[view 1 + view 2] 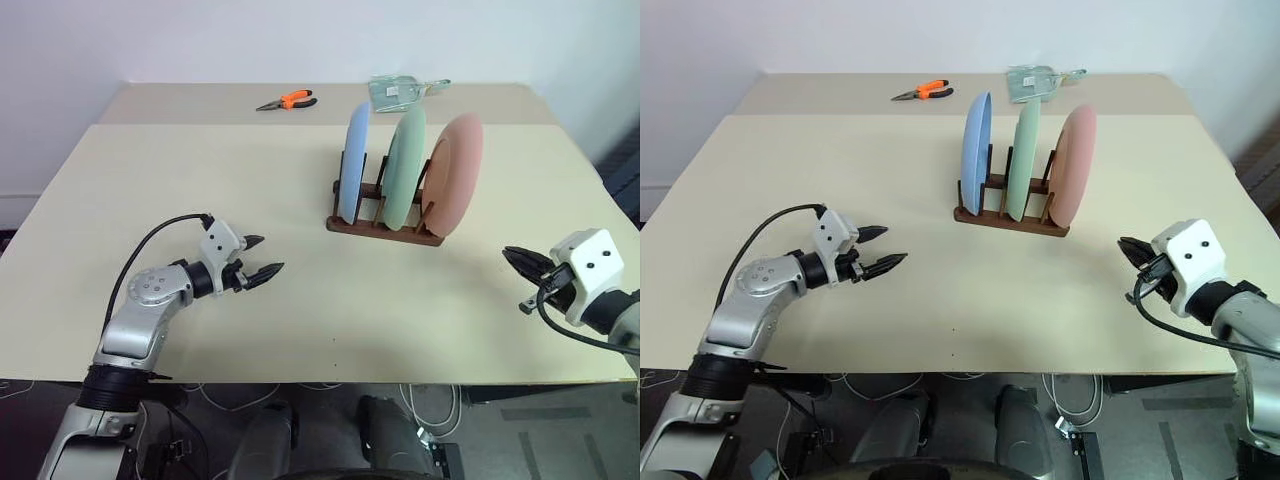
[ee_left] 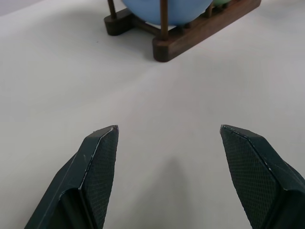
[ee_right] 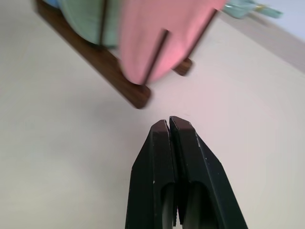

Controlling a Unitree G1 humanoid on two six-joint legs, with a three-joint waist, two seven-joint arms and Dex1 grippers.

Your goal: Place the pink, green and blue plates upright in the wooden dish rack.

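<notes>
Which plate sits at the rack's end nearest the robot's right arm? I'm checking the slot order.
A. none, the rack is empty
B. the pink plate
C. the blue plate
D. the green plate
B: the pink plate stands upright at the right end of the wooden dish rack, beside the green plate.

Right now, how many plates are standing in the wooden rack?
3. All stand upright in the wooden dish rack: the blue plate at its left end, the green plate in the middle, the pink plate at its right end. None looks hidden.
</notes>
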